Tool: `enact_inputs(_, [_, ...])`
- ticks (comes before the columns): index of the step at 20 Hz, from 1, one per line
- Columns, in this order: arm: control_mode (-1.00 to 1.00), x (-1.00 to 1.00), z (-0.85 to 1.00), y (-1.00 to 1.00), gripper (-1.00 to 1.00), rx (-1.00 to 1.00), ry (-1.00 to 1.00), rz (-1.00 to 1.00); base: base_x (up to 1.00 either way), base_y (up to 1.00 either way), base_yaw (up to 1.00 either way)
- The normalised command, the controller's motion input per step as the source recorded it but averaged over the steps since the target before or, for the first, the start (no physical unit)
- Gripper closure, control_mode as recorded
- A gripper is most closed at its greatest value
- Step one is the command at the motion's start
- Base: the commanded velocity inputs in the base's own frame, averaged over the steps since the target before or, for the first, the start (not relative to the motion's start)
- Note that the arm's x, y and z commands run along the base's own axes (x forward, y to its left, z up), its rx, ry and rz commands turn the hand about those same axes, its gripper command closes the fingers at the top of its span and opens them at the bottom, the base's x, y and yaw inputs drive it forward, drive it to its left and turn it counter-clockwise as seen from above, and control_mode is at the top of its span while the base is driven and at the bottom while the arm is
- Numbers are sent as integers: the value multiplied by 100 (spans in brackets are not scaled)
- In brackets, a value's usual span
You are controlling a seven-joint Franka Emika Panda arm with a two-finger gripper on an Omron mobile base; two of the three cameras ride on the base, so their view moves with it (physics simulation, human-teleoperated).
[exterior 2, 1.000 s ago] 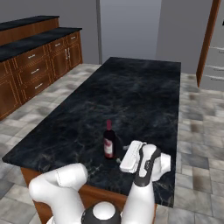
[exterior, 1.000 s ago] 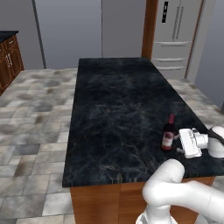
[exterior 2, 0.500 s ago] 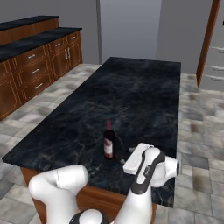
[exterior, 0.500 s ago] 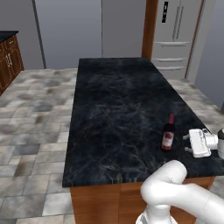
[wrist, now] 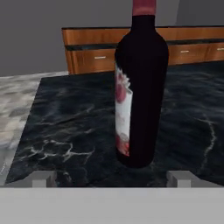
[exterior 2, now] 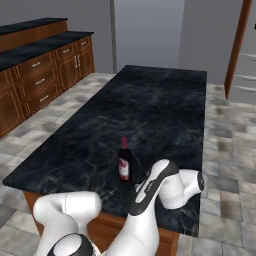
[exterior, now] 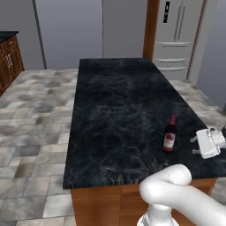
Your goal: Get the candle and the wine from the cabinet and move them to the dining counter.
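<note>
The wine (exterior: 169,136) stands upright on the dining counter (exterior: 119,101), near its close end, and nothing holds it. My gripper (wrist: 112,178) is open wide, with the bottle just in front of the finger tips but not touching. I think the risk is here: if I turn the hand sideways while it is this close, a finger could knock the tall bottle over.

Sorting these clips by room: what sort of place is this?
A home kitchen, most likely: a long marble-topped island with a wine bottle on it, wooden base cabinets with drawers along one wall, and a steel fridge.
</note>
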Motion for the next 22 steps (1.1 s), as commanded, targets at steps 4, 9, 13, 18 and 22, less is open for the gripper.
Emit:
enact_inputs(4, [-100, -47, 28, 1, -100, -16, 3, -4, 0, 0, 0])
enact_inputs(9, [-100, -47, 25, 10, -100, -15, 0, -15, 0, 0, 0])
enact_inputs(13, [-100, -46, 30, 12, -100, -9, 0, -25, 0, 0, 0])
enact_inputs(18, [-100, -30, 28, 14, -100, -1, 5, -36, 0, 0, 0])
enact_inputs(22, [-100, -23, 38, 17, -100, 0, 3, -27, 0, 0, 0])
